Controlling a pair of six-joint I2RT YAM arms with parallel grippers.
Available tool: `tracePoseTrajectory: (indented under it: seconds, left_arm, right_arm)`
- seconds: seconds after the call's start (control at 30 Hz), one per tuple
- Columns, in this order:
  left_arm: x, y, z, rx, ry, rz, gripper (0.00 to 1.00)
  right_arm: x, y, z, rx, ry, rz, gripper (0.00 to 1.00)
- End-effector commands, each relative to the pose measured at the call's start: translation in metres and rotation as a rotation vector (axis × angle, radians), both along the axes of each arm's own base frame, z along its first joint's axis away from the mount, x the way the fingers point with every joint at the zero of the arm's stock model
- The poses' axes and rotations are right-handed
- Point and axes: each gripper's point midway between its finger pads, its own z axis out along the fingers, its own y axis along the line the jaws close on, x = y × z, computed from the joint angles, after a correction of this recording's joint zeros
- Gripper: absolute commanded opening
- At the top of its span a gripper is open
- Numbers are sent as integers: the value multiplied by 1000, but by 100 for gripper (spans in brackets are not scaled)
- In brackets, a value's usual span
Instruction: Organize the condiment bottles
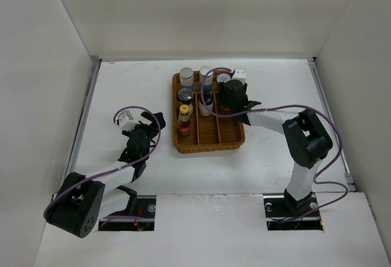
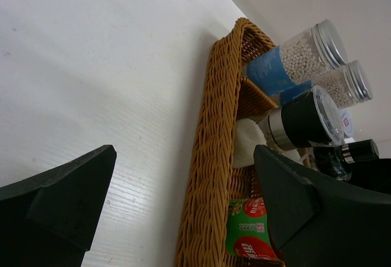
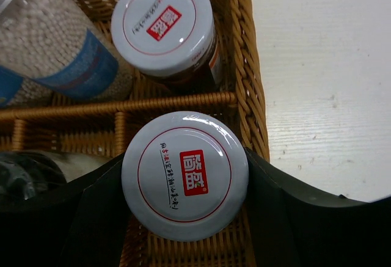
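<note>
The condiment bottles (image 1: 185,105) all stand upright in the wicker tray (image 1: 208,149): its left column holds, from far to near, a silver-capped shaker (image 1: 186,76) of white beads with a blue label, a black grinder (image 1: 185,94) with a clear top, and a red sauce bottle (image 1: 184,120) with a yellow cap. In the middle column stand a second silver-capped shaker (image 1: 206,74) and, just nearer, a black-capped bottle (image 1: 206,99). The right column holds two jars with white lids bearing a red logo, the far jar (image 3: 162,25) and the near jar (image 3: 185,151), which the fingers of the right gripper (image 3: 186,178) touch on both sides.
</note>
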Motion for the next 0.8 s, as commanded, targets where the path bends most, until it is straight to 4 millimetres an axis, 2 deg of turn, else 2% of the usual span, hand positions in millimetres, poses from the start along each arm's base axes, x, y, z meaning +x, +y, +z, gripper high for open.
tracePoseTrajectory:
  seconds: [0.0,0.07,0.17,0.37,0.43,0.5,0.6,0.77]
  left_arm:
    - [8,-1,17,-28,-50,10,100]
    - [9,-3,17,-26,-47,5,100]
    - [11,-2,14,-22,-37,8,100]
    - [12,6,10,-5,-8,37,100]
    - [13,7,6,2,17,37,100]
    - [14,8,6,8,31,42,100]
    - [14,8,5,15,51,42,100]
    - [15,4,4,37,106,31,100]
  right_arm:
    - [24,13,52,70,-157,-35,54]
    - [22,13,49,70,-151,-43,69]
    - [19,13,63,82,-173,-41,85]
    - [-5,-3,130,145,-275,-44,100]
    - [-19,-15,144,164,-302,-67,100]
    - [-34,-40,151,173,-330,-127,100]
    - [-55,-84,143,168,-343,-234,100]
    - [-90,-138,98,238,-307,-377,100]
